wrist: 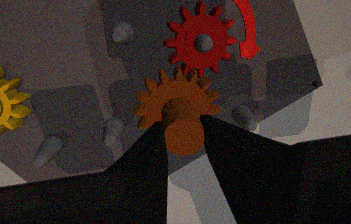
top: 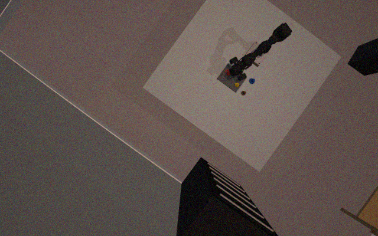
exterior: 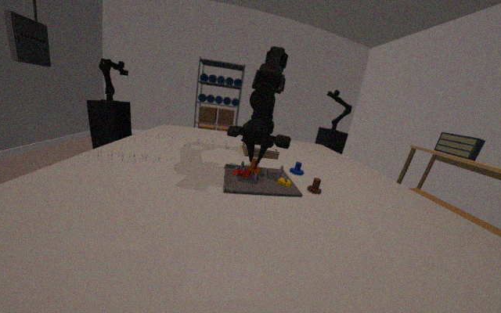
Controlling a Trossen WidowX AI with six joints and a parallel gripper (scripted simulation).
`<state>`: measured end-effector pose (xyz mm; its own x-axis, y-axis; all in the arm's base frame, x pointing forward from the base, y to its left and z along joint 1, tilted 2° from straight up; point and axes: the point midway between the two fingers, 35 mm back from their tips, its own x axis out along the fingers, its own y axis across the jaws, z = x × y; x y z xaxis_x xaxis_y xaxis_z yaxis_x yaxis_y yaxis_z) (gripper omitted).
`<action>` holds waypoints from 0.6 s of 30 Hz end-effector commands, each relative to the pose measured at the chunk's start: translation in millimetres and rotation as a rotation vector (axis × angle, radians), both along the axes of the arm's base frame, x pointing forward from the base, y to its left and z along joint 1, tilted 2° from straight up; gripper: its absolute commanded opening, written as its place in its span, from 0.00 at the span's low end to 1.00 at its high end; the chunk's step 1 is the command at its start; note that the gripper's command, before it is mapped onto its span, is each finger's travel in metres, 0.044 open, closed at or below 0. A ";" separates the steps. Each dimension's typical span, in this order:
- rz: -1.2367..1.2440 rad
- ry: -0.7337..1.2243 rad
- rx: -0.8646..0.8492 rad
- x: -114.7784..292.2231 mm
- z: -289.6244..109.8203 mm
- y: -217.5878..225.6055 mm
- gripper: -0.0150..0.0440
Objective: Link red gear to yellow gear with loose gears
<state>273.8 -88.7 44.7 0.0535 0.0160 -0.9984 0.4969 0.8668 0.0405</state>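
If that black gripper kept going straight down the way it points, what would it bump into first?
Probably the grey board, met by the orange gear it grips; a peg underneath may be hidden.

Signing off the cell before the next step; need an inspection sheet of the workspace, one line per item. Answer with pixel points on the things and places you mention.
Surface: pale table (top: 204,118) (exterior: 207,242), dim light.
Job's things: orange gear (exterior: 253,170) (wrist: 176,100) over the grey board (exterior: 262,189) (wrist: 66,40), beside the red gear (exterior: 240,173) (wrist: 191,47); yellow gear (top: 237,85) (exterior: 284,181) (wrist: 8,106) on the board; blue gear (top: 251,81) (exterior: 297,171) and brown gear (top: 243,92) (exterior: 315,190) on the table; seating unclear.
Clutter: low block (exterior: 268,155) behind the board.
Tool: tool (exterior: 255,162) (wrist: 181,126) shut on the orange gear.
Cables: nothing seen.
Surroundings: shelf rack (exterior: 223,63), two other arms (exterior: 107,80) (exterior: 342,101).
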 end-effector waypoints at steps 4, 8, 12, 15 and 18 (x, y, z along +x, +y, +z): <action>-0.043 0.002 0.004 0.1 -1.5 0.0 0.25; -0.006 0.001 0.002 0.4 -1.6 0.6 0.25; 0.033 0.001 0.000 0.1 -1.1 0.8 0.39; 0.080 0.000 -0.003 -0.6 0.5 0.9 0.49; 0.118 -0.001 -0.005 -1.1 3.2 0.9 0.49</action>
<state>273.1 -87.8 45.6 0.0523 0.0174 -0.9985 0.4157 0.9087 0.0376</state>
